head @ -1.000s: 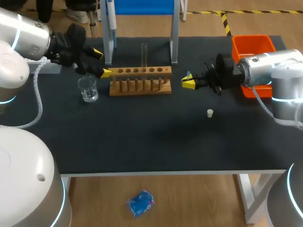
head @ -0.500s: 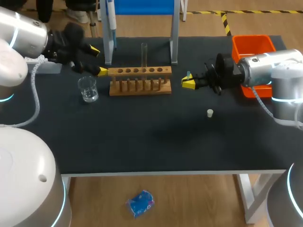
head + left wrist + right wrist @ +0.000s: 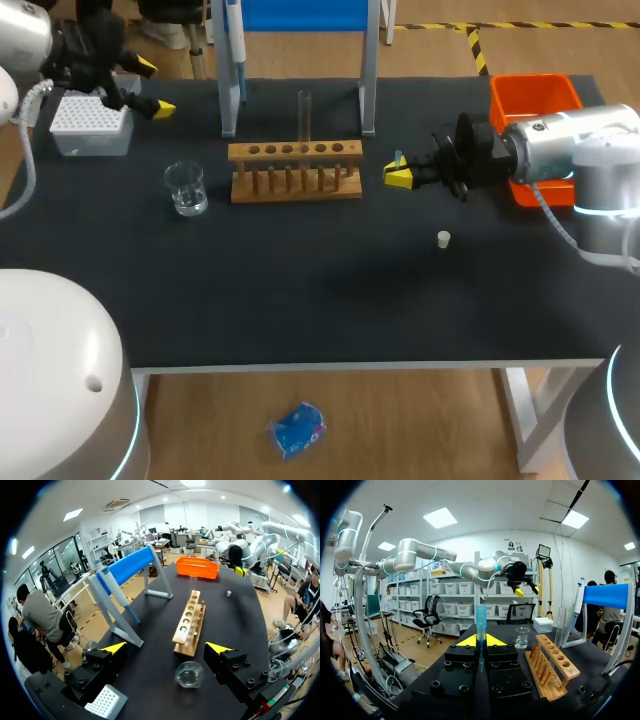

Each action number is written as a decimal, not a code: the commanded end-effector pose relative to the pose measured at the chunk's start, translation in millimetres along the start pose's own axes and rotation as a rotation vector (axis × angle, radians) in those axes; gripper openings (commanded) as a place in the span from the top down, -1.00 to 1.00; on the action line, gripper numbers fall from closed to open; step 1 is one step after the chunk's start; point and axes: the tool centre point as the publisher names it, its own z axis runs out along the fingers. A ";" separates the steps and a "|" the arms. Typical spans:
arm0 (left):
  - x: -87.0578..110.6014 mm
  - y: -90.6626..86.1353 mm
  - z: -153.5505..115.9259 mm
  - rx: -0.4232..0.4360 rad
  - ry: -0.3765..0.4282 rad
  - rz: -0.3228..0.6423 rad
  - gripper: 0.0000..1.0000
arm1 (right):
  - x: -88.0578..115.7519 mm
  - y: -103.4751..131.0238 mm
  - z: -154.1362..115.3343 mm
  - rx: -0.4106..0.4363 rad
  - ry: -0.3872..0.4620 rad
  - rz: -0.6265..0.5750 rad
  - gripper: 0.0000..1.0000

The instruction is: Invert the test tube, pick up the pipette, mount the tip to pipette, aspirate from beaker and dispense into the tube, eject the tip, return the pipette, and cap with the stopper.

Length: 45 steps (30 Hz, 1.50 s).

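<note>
Early stage: test tube (image 3: pixel 304 115) upright in rack (image 3: pixel 295 185), pipette (image 3: pixel 236 50) not yet picked, stopper (image 3: pixel 444 238) loose; left gripper (image 3: pixel 152 88) fingers apart, right gripper (image 3: pixel 398 175) clamped on small blue tube (image 3: pixel 480 620).

At right gripper (image 3: pixel 480 640): slim translucent blue tube (image 3: pixel 480 622) clamped between yellow tips, lower end hidden between finger blocks; in head view only tiny teal speck, kind unclear. Beneath left gripper (image 3: pixel 167 648): white perforated tip box (image 3: pixel 105 703) cut by view's edge. Beyond left gripper: blue pipette (image 3: pixel 237 50) on stand, top cut by head view's edge. Behind right arm's wrist: orange bin (image 3: pixel 535 95), near part hidden.
</note>
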 end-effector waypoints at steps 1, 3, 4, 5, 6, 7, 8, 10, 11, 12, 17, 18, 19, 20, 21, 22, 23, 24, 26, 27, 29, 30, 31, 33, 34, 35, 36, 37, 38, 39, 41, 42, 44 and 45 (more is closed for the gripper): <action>-33.9 -3.4 8.5 -0.004 0.034 -0.005 -1.00 | 0.6 0.8 -0.8 0.002 0.001 0.000 1.00; -45.4 -6.5 14.5 0.007 0.010 -0.010 -1.00 | 0.6 0.8 -0.8 0.002 0.001 0.000 1.00; -50.8 -7.3 17.3 0.003 -0.010 -0.029 -1.00 | 0.6 0.8 -0.8 0.002 0.001 0.000 1.00; -56.3 -10.8 23.3 -0.012 -0.012 -0.029 -1.00 | 0.6 0.8 -0.8 0.002 0.001 0.000 1.00; -58.3 -15.8 28.0 -0.007 -0.015 -0.026 -1.00 | 0.6 0.8 -0.8 0.002 0.001 0.000 1.00; -61.3 -18.6 31.5 -0.002 -0.033 -0.044 -1.00 | 0.6 0.8 -0.8 0.002 0.001 0.000 1.00; -65.2 -22.9 38.3 -0.009 -0.043 -0.055 -1.00 | 0.6 0.8 -0.8 0.002 0.001 0.000 1.00; -70.6 -30.4 47.6 0.005 -0.082 -0.095 -1.00 | 0.6 0.8 -0.8 0.002 0.001 0.000 1.00; -72.7 -32.4 51.5 -0.004 -0.086 -0.103 -1.00 | 0.6 0.8 -0.8 0.002 0.001 0.000 1.00; -73.0 -36.4 55.5 0.000 -0.096 -0.093 -1.00 | 0.6 0.8 -0.8 0.002 0.001 0.000 1.00; -75.5 -57.4 69.1 0.050 -0.157 -0.140 -1.00 | 0.6 0.8 -0.8 0.002 0.001 0.000 1.00; -74.1 -62.9 72.1 0.052 -0.168 -0.140 -1.00 | 0.6 0.8 -0.8 0.002 0.001 0.000 1.00; -73.3 -65.6 73.5 0.052 -0.178 -0.144 -1.00 | 0.6 0.8 -0.8 0.002 0.001 0.000 1.00; -72.8 -67.5 75.1 0.055 -0.189 -0.170 -1.00 | 0.6 0.8 -0.8 0.002 0.001 0.000 1.00; -72.3 -69.7 76.4 0.060 -0.198 -0.169 -1.00 | 0.6 0.8 -0.8 0.002 0.001 0.000 1.00; -71.0 -73.6 77.7 0.062 -0.216 -0.179 -1.00 | 0.6 0.8 -0.8 0.002 0.001 0.000 1.00; -70.3 -75.9 78.7 0.070 -0.221 -0.189 -1.00 | 0.6 0.8 -0.8 0.002 0.001 0.000 1.00; -69.1 -78.8 80.2 0.077 -0.225 -0.195 -1.00 | 0.6 0.8 -0.8 0.002 0.001 0.000 1.00; -67.2 -84.7 84.3 0.077 -0.244 -0.211 -1.00 | 0.6 0.8 -0.8 0.002 0.001 0.000 1.00; -66.5 -87.1 86.1 0.086 -0.253 -0.219 -1.00 | 0.6 0.8 -0.8 0.002 0.001 0.000 1.00; -66.7 -92.1 90.7 0.103 -0.275 -0.252 -1.00 | 0.6 0.8 -0.8 0.002 0.001 0.000 1.00; -66.3 -94.3 94.8 0.098 -0.283 -0.266 -1.00 | 0.6 0.8 -0.8 0.002 0.001 0.000 1.00; -66.4 -95.1 97.4 0.102 -0.291 -0.283 -1.00 | 0.6 0.8 -0.8 0.002 0.001 0.000 1.00; -69.1 -96.6 103.2 0.099 -0.291 -0.296 -1.00 | 0.6 0.8 -0.8 0.002 0.001 0.000 1.00; -70.0 -96.6 104.9 0.096 -0.300 -0.316 -1.00 | 0.6 0.8 -0.8 0.002 0.001 0.000 1.00; -70.7 -97.4 107.4 0.104 -0.309 -0.333 -1.00 | 0.6 0.8 -0.8 0.002 0.001 0.000 1.00; -72.3 -98.0 108.5 0.104 -0.318 -0.338 -1.00 | 0.6 0.8 -0.8 0.002 0.001 0.000 1.00; -74.9 -99.4 110.1 0.104 -0.336 -0.350 -1.00 | 0.6 0.8 -0.8 0.002 0.001 0.000 1.00; -77.0 -100.5 111.4 0.107 -0.344 -0.361 -1.00 | 0.6 0.8 -0.8 0.002 0.001 0.000 1.00; -79.3 -101.6 112.5 0.106 -0.360 -0.372 -1.00 | 0.6 0.8 -0.8 0.002 0.001 0.000 1.00; -84.8 -105.0 116.6 0.111 -0.381 -0.391 -1.00 | 0.6 0.8 -0.8 0.002 0.001 0.000 1.00; -87.3 -107.9 119.8 0.105 -0.403 -0.402 -1.00 | 0.6 0.8 -0.8 0.002 0.001 0.000 1.00; -90.5 -111.4 123.4 0.116 -0.415 -0.414 -1.00 | 0.6 0.8 -0.8 0.002 0.001 0.000 1.00; -92.1 -114.5 126.4 0.105 -0.433 -0.417 -1.00 | 0.6 0.8 -0.8 0.002 0.001 0.000 1.00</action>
